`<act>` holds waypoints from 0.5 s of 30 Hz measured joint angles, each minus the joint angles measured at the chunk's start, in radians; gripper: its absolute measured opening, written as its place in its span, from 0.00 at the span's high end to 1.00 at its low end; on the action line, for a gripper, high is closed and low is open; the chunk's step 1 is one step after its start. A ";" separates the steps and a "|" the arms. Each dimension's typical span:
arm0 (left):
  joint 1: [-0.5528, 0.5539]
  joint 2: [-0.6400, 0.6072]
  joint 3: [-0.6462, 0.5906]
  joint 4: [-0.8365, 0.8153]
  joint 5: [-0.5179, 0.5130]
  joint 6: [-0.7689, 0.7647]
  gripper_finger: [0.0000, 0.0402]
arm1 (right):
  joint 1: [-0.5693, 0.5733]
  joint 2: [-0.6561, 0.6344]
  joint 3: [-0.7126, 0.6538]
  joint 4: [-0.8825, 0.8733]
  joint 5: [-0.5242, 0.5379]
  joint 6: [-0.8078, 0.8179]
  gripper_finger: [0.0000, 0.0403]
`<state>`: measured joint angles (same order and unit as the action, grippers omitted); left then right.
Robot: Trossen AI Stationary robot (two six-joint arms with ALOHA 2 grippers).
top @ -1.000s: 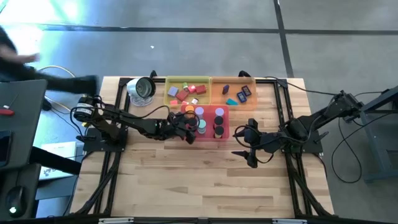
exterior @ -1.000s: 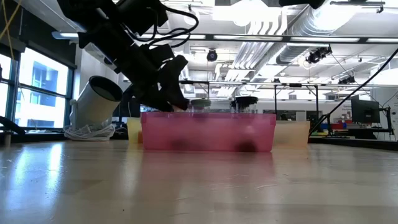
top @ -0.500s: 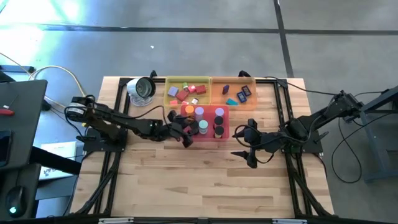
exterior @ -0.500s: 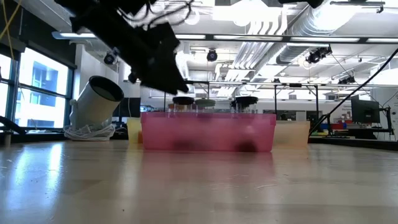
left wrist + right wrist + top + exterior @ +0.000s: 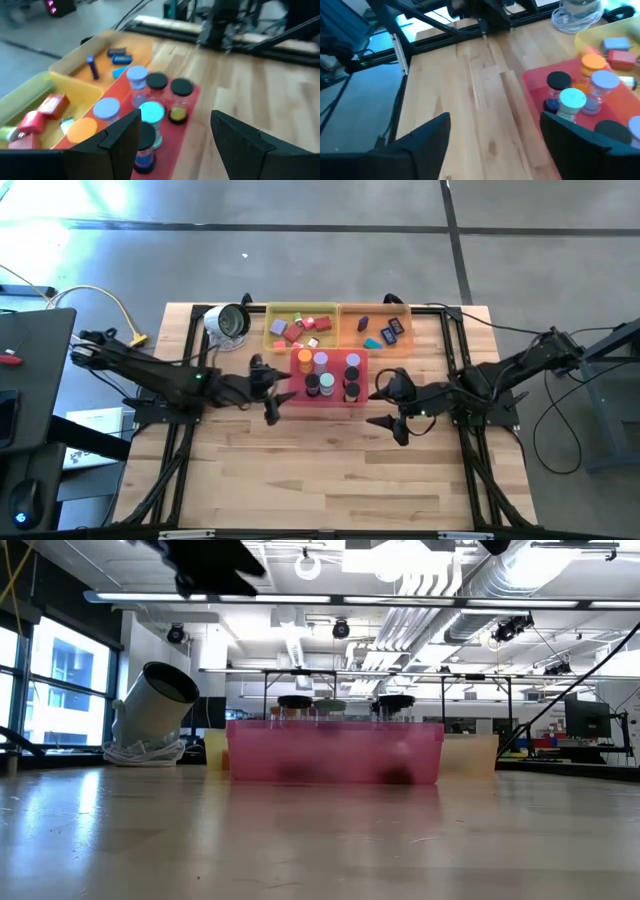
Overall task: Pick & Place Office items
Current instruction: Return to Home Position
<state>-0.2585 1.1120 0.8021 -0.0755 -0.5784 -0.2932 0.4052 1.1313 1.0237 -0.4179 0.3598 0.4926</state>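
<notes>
The office items sit sorted in three trays. Short cylinders in black, lilac, teal and orange stand upright in the pink tray, and they also show in the left wrist view and the right wrist view. Red, pink and grey blocks lie in the yellow tray. Dark and blue pieces lie in the orange tray. My left gripper hangs open just left of the pink tray. My right gripper is open just right of it.
A round silver-rimmed object lies on its side at the far left, resting on a coil of white cord. Black frame rails run along the table's sides. The near half of the table is bare wood.
My left gripper has drawn back from over the pink tray toward the table's left edge and has risen; in the low view it has climbed almost out of the top of the picture. My right gripper has barely moved.
</notes>
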 joint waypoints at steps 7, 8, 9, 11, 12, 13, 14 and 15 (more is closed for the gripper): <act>-0.064 -0.151 0.001 -0.172 -0.080 0.010 0.48 | -0.042 -0.005 0.000 0.010 -0.097 0.001 0.64; -0.070 -0.174 0.001 -0.217 -0.093 -0.013 0.50 | -0.047 -0.010 0.000 0.007 -0.120 -0.002 0.71; -0.074 -0.195 0.001 -0.265 -0.098 -0.039 0.53 | -0.054 -0.019 0.000 0.004 -0.144 -0.010 0.79; -0.075 -0.241 0.001 -0.380 -0.085 -0.128 0.61 | -0.068 -0.039 0.000 0.003 -0.191 -0.041 0.93; -0.075 -0.260 0.001 -0.422 -0.068 -0.173 0.65 | -0.071 -0.054 0.000 0.003 -0.211 -0.049 0.96; -0.074 -0.279 0.001 -0.452 -0.051 -0.201 0.71 | -0.074 -0.071 0.000 -0.004 -0.225 -0.051 0.97; -0.074 -0.297 0.001 -0.476 -0.042 -0.216 0.77 | -0.074 -0.085 0.000 -0.010 -0.234 -0.051 0.98; -0.074 -0.313 0.001 -0.484 -0.029 -0.220 0.83 | -0.074 -0.101 0.000 -0.020 -0.238 -0.051 0.98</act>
<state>-0.3328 0.7990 0.8032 -0.5597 -0.6075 -0.5136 0.3317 1.0300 1.0240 -0.4381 0.1220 0.4412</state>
